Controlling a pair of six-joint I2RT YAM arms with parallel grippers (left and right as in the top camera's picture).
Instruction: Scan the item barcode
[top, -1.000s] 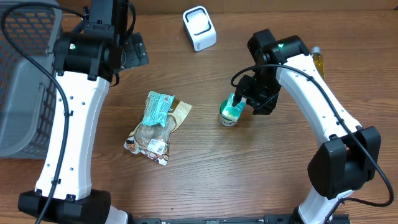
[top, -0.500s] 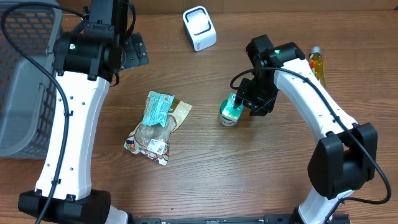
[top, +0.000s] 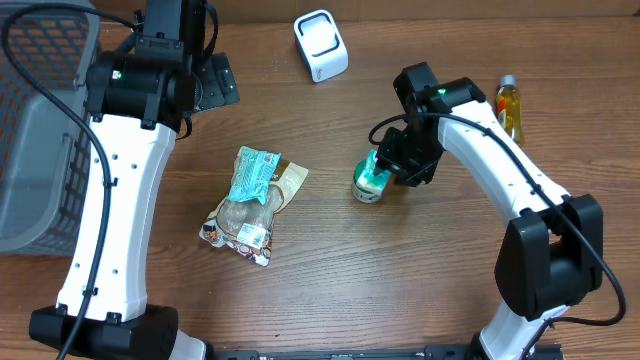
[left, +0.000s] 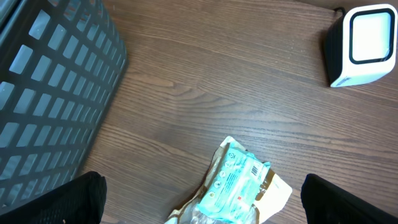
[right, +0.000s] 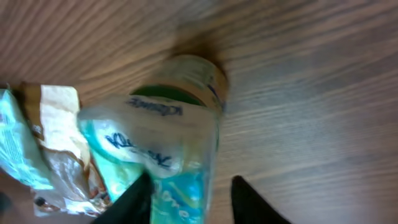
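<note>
left arm (top: 108, 200): stands up from its base at the near edge, upper links folded over at the far side | left gripper (left: 202, 208): raised, fingers spread wide | right arm (top: 500, 165): arches inward toward the centre, wrist bent down | right gripper (top: 381, 164): low, fingers (right: 138, 198) part-way apart, grip unclear

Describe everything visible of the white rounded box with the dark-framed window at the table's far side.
The white rounded box looks like smooth plastic with soft corners. One face carries a pale window ringed by a dark frame, and that face tilts upward. The left wrist view shows a darker side panel. It stands on the brown wooden table near the far edge, about mid-width. Nothing else touches it.
</note>
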